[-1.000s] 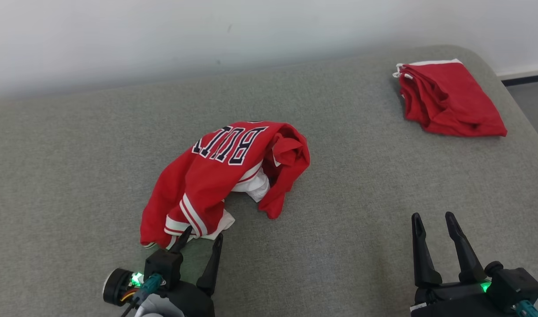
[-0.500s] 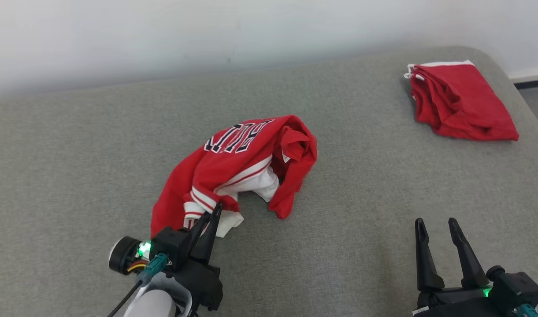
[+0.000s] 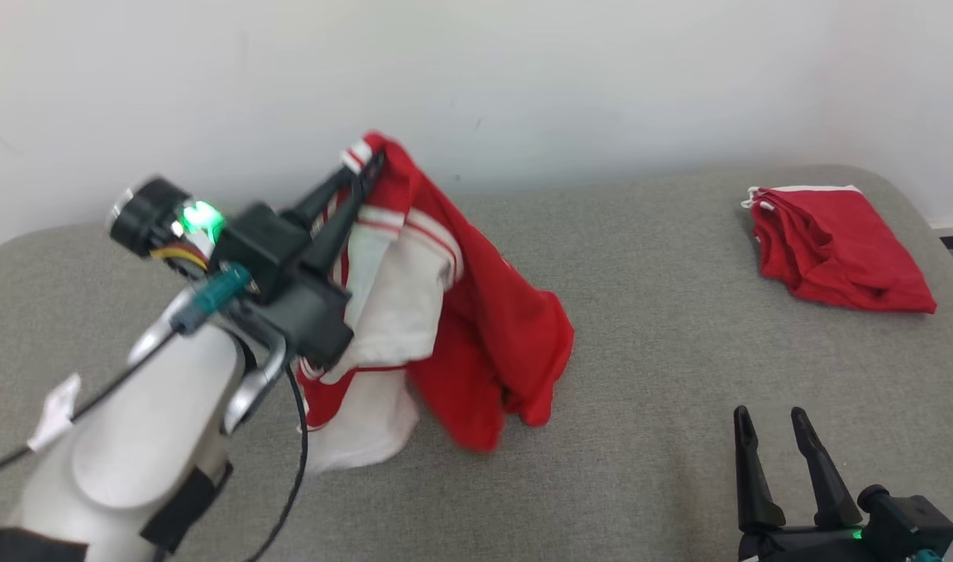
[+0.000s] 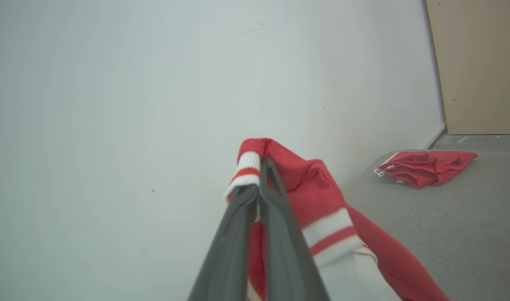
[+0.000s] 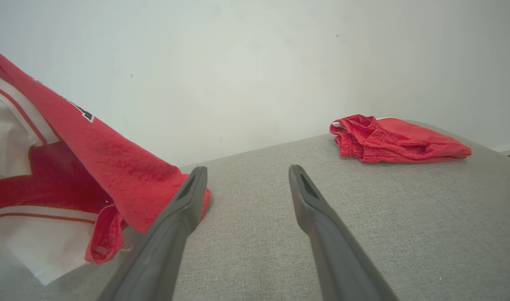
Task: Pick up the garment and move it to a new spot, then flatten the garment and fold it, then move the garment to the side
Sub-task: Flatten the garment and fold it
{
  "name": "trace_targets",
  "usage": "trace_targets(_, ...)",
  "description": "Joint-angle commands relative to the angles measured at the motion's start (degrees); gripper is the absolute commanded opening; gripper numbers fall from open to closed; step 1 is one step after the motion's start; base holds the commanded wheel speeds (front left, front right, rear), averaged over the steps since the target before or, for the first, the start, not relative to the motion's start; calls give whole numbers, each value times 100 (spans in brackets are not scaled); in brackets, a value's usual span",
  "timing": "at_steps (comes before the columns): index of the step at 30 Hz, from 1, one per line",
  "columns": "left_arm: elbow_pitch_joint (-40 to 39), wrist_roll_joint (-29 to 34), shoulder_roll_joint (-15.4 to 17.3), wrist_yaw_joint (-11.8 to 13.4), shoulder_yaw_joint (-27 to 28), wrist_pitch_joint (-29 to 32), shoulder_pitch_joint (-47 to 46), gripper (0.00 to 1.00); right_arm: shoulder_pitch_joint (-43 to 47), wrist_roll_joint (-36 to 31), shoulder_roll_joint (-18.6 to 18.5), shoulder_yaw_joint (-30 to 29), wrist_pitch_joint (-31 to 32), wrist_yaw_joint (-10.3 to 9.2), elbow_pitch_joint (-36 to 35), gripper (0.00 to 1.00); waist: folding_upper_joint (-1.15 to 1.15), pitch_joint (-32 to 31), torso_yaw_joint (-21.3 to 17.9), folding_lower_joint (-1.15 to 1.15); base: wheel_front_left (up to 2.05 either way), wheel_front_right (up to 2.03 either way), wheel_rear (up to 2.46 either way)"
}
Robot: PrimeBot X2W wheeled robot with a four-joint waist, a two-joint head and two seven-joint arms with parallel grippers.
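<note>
The garment [image 3: 476, 328] is a red jersey with white and red striped trim. My left gripper [image 3: 363, 176] is shut on its striped edge and holds it up high, so the cloth hangs down with its lower folds still resting on the grey cushion [image 3: 663, 375]. In the left wrist view the closed fingers [image 4: 263, 196] pinch the striped hem of the garment [image 4: 317, 196]. My right gripper [image 3: 769, 421] stands open at the lower right, apart from the cloth. In the right wrist view its fingers [image 5: 317, 209] are spread, with the hanging garment [image 5: 112, 163] to their left.
A second red cloth [image 3: 835, 250] lies folded at the back right of the cushion, also seen as the red pile [image 5: 397, 140] in the right wrist view. A pale wall [image 3: 601, 78] runs behind the cushion. A wooden panel [image 4: 476, 62] stands past the cushion's end.
My left gripper has shut on the garment's striped hem and lifted it up off the cushion. The head camera has tilted up. The right gripper has stayed open and low.
</note>
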Motion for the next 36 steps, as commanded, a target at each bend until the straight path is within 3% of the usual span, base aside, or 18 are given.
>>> trace_targets(1,-70,-160,66,16,-57,30,-236,0,35,48,6,-43,-6,-13,18,100,0,-87,-61,0,0,0,0)
trace_targets(9,-241,-480,317,16,-401,189,-697,0,230,53,31,-209,-6,-13,84,100,0,-135,-149,0,0,0,0)
trace_targets(17,-334,-687,530,134,-384,82,-73,0,279,8,14,-283,-6,-13,90,100,0,-149,-66,0,0,0,0)
trace_targets(28,-779,-1227,1130,864,-5,-196,1851,0,341,-1,-45,-296,-6,-13,131,100,0,-198,273,0,0,0,0)
trace_targets(36,-296,-1536,1204,1209,252,-516,2972,0,342,8,-126,-252,-6,-13,189,100,0,-129,338,0,0,0,0)
